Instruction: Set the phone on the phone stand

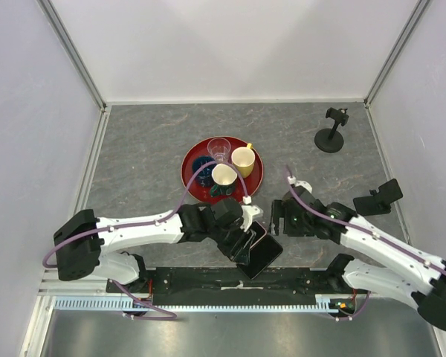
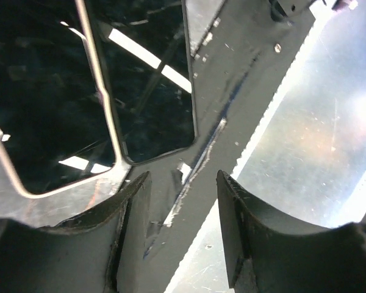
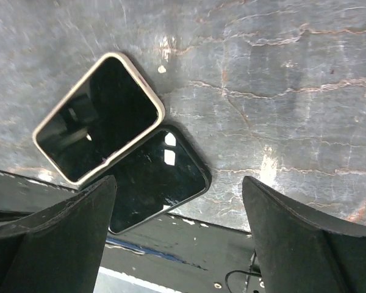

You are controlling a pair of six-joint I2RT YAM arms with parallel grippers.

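At the near edge of the grey stone-patterned table [image 1: 149, 149] lie two phones, screens up. One is a dark-screened phone in a cream case [image 3: 97, 125]. The other is a glossy black phone [image 3: 158, 177], and the two are touching. In the right wrist view the cream case's long edge sits against, and seems slightly over, the black phone's edge. The black phone's near end juts past the table edge over the black mounting rail [image 1: 297, 279].

The left gripper [image 2: 183, 226] hangs just above the phones' near ends. Its two dark fingers [image 2: 131, 226] are apart with nothing between them; only rail and metal floor show through the gap. Seen from the top camera, this gripper covers part of the cream-cased phone.

The right gripper [image 3: 177, 244] is just to the right of the phones, looking down at them. Its jaws are spread wide and grip nothing.

The small black phone stand [image 1: 331, 135] has a round base and an upright post with a clamp. It stands at the far right of the table, well apart from both phones and both grippers, and bears nothing.

Between the phones and the far wall sits a round red tray [image 1: 189, 178] carrying several cups. What the black angular object [image 1: 379, 197] by the right wall is, I cannot tell.
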